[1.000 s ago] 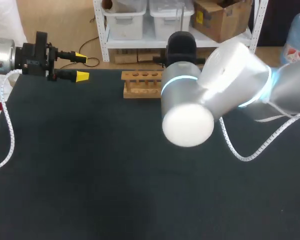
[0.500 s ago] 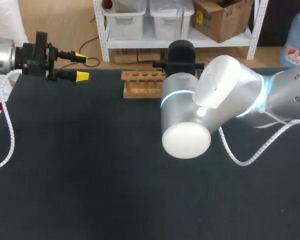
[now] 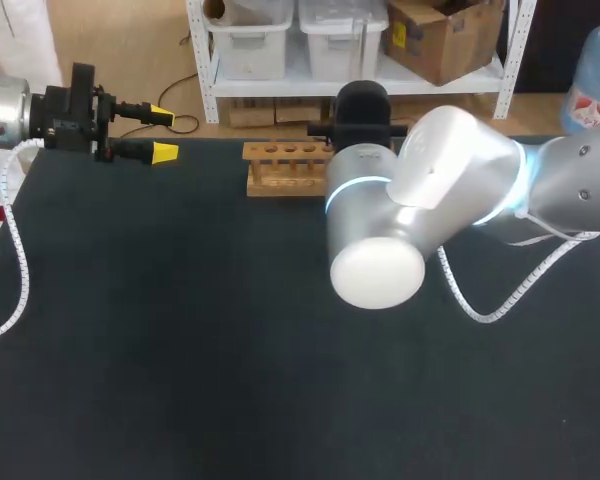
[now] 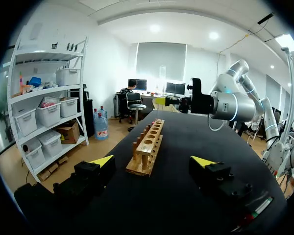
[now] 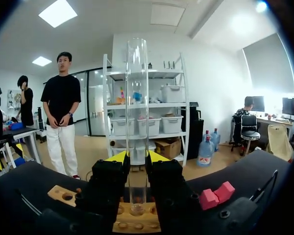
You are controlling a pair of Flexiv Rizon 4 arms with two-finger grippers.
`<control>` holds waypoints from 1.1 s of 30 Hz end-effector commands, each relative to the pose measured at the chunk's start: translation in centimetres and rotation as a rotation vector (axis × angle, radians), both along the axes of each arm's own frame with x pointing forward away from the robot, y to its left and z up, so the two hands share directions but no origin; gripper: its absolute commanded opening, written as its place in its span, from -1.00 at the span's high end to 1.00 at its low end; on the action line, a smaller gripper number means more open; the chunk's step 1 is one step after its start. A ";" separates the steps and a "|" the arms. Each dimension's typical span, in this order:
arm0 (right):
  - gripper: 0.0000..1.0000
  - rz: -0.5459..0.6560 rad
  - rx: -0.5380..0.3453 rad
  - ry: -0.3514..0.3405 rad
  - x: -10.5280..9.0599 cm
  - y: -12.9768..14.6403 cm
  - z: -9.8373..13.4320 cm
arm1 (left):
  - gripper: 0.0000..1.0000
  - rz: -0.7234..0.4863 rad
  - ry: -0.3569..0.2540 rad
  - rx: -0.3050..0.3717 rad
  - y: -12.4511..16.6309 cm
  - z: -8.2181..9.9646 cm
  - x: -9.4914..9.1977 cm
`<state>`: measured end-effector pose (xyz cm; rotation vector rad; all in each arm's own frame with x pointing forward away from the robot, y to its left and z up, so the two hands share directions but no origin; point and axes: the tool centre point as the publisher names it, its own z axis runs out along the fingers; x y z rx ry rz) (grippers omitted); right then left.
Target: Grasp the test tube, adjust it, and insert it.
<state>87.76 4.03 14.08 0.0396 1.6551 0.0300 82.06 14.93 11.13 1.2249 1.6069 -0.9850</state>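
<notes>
Small resettling of the right arm (image 3: 380, 270) over the last second: pale elbow housing a touch lower and further right, black wrist kept over the right end of the wooden rack (image 3: 280, 168). Read as fine alignment for the insertion, with grasp and adjustment apparently done. Fingers of the right gripper (image 5: 137, 159) clamped on the test tube (image 5: 137, 98) from both sides, tube upright, rounded end just above the rack's holes (not seen inside one). Nothing between tube and holes; main risk judged a slight offset against a hole's rim. Farther off, at the far left edge of the table (image 3: 180, 350), the left gripper (image 3: 163, 133) unmoved, fingers spread and holding nothing, well clear of the rack.
</notes>
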 end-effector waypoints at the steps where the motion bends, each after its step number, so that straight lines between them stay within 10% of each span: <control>1: 1.00 0.007 0.007 -0.003 0.7 0.2 -0.6 | -1.00 -0.001 -0.003 -0.003 0.0 -0.1 0.0; 33: 1.00 0.008 0.015 0.057 0.8 0.5 -3.2 | -1.00 -0.001 -0.003 -0.003 0.0 -0.1 0.0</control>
